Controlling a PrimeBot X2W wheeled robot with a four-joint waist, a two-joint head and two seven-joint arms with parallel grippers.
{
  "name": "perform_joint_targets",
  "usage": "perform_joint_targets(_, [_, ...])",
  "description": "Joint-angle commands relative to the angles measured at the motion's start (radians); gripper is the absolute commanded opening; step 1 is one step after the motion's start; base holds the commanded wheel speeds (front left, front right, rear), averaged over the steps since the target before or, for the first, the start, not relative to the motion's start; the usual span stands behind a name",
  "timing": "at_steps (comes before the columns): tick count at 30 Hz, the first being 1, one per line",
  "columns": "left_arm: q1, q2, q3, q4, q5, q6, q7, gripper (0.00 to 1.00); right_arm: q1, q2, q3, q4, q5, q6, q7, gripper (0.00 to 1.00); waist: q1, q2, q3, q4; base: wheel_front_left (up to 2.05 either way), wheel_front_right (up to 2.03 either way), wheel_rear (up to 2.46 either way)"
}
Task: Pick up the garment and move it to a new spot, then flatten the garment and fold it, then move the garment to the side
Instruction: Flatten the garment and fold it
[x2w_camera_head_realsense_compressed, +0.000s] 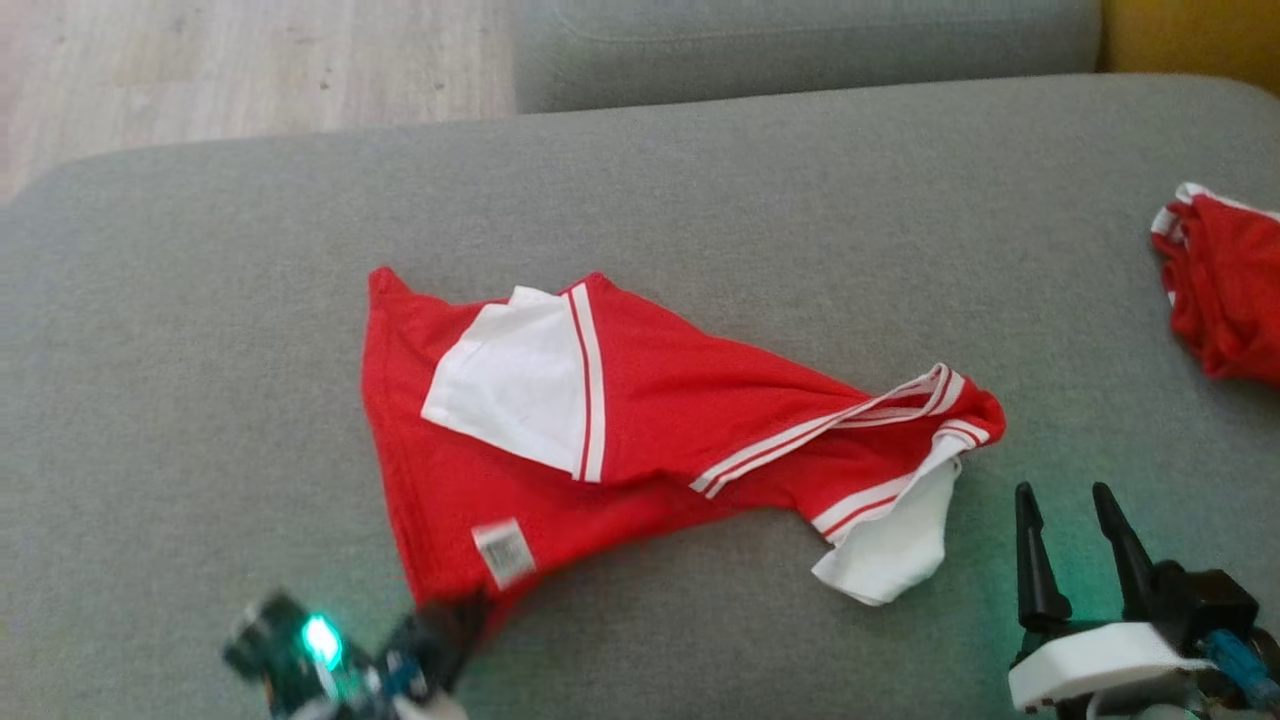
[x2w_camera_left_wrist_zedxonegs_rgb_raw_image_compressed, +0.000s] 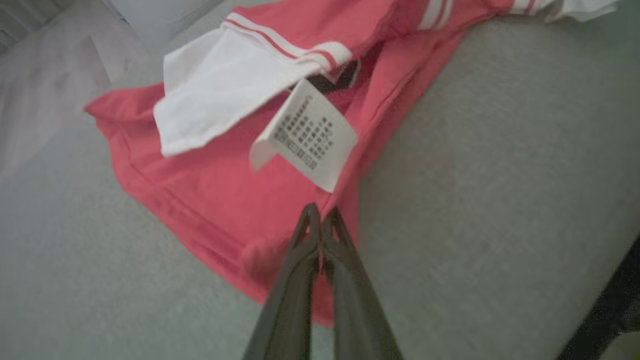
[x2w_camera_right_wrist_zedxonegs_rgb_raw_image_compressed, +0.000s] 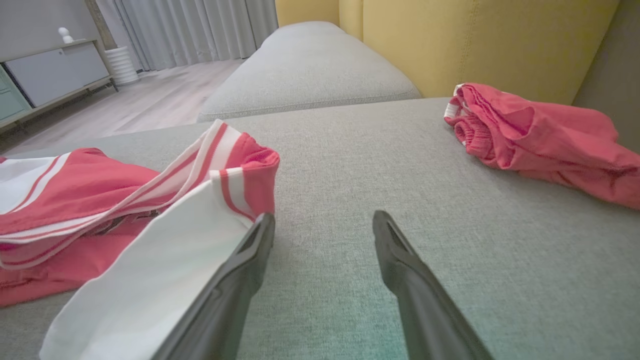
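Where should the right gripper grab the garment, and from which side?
The white flap at the garment's near right end. It lies loose and sticks out from the bunched end, just left of the open right gripper, so come in low from the right, probably sliding one finger under its edge.

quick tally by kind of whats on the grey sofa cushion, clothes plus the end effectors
garments: 2 (spread garment, bunched garment)
end effectors: 2 (left end effector, right end effector)
total: 4
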Motion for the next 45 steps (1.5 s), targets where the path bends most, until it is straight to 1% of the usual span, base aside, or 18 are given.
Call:
perform_joint_targets(1, [0.003,0.035,0.035,-0.068,-0.010,0.020,0.014,0.00,-0.013,-0.008,0.017,-0.027,0.002,-0.001,-0.011,1.00,0.0001,0.0000,-0.010,0.012,0.00,0.00,0.00])
perform_joint_targets(4, [0.108,0.030,0.016,-0.160,-0.033,0.062,0.052,0.00,-0.006,-0.008,0.008,-0.029,-0.004,-0.001,-0.011,1.00,0.0001,0.0000,-0.020,0.026,0.00,0.00,0.00])
perform_joint_targets(6, [0.158,0.029,0.006,-0.169,-0.046,0.076,0.058,0.00,-0.001,-0.008,0.003,-0.030,-0.007,-0.001,-0.011,1.00,0.0001,0.0000,-0.027,0.033,0.00,0.00,0.00])
perform_joint_targets(9, [0.209,0.007,-0.002,-0.142,-0.070,0.094,0.026,0.00,0.006,-0.008,0.002,-0.026,-0.014,-0.001,-0.011,1.00,0.0001,0.0000,-0.040,0.042,0.00,0.00,0.00])
perform_joint_targets(14, [0.258,-0.033,-0.004,-0.050,-0.107,0.112,-0.036,0.00,0.013,-0.008,0.009,-0.018,-0.015,-0.001,-0.011,1.00,0.0001,0.0000,-0.065,0.040,0.00,0.00,0.00])
perform_joint_targets(15, [0.264,-0.041,0.003,-0.035,-0.115,0.120,-0.055,0.31,0.014,-0.008,0.011,-0.017,-0.015,-0.001,-0.011,1.00,0.0001,0.0000,-0.068,0.038,0.00,0.00,0.00])
perform_joint_targets(16, [0.270,-0.048,0.008,-0.021,-0.122,0.127,-0.070,0.51,0.016,-0.008,0.012,-0.016,-0.016,-0.001,-0.011,1.00,0.0001,0.0000,-0.073,0.036,0.00,0.00,0.00])
perform_joint_targets(17, [0.276,-0.055,0.016,-0.010,-0.132,0.133,-0.084,1.00,0.018,-0.008,0.014,-0.016,-0.016,-0.001,-0.011,1.00,0.0001,0.0000,-0.077,0.033,0.00,0.00,0.00])
perform_joint_targets(21, [0.297,-0.070,0.090,-0.010,-0.176,0.191,-0.156,1.00,0.027,-0.008,0.019,-0.023,-0.019,-0.001,-0.011,1.00,0.0001,0.0000,-0.095,0.014,0.00,0.00,0.00])
perform_joint_targets(23, [0.304,-0.073,0.138,-0.037,-0.192,0.229,-0.202,1.00,0.032,-0.008,0.015,-0.033,-0.019,-0.001,-0.011,1.00,0.0001,0.0000,-0.099,0.004,0.00,0.00,0.00])
perform_joint_targets(25, [0.299,-0.069,0.169,-0.069,-0.185,0.252,-0.256,1.00,0.039,-0.008,0.010,-0.044,-0.020,-0.001,-0.011,1.00,0.0001,0.0000,-0.102,-0.002,0.00,0.00,0.00])
perform_joint_targets(29, [0.257,-0.084,0.173,-0.089,-0.166,0.247,-0.338,1.00,0.046,-0.008,0.014,-0.057,-0.026,-0.001,-0.011,1.00,0.0001,0.0000,-0.100,-0.020,0.00,0.00,0.00])
perform_joint_targets(34, [0.205,-0.147,0.145,-0.067,-0.159,0.233,-0.407,1.00,0.040,-0.008,0.049,-0.052,-0.034,-0.001,-0.011,1.00,0.0001,0.0000,-0.100,-0.058,0.00,0.00,0.00])
perform_joint_targets(37, [0.201,-0.171,0.152,-0.052,-0.141,0.255,-0.468,1.00,0.046,-0.008,0.090,-0.056,-0.010,-0.001,-0.011,1.00,0.0001,0.0000,-0.101,-0.072,0.00,0.00,0.00])
perform_joint_targets(40, [0.220,-0.192,0.177,-0.041,-0.133,0.286,-0.500,1.00,0.060,-0.008,0.141,-0.059,0.017,-0.001,-0.011,1.00,0.0001,0.0000,-0.104,-0.074,0.00,0.00,0.00])
perform_joint_targets(42, [0.227,-0.196,0.184,-0.038,-0.131,0.290,-0.504,1.00,0.065,-0.008,0.159,-0.060,0.025,-0.001,-0.009,1.00,0.0001,0.0000,-0.105,-0.071,0.00,0.00,0.00])
perform_joint_targets(43, [0.237,-0.202,0.202,-0.033,-0.127,0.298,-0.509,1.00,0.071,-0.008,0.191,-0.063,0.044,-0.001,0.003,1.00,0.0001,0.0000,-0.104,-0.061,0.00,0.00,0.00])
perform_joint_targets(45, [0.241,-0.205,0.209,-0.029,-0.126,0.297,-0.511,1.00,0.072,-0.008,0.207,-0.066,0.050,-0.001,0.009,1.00,0.0001,0.0000,-0.104,-0.054,0.00,0.00,0.00])
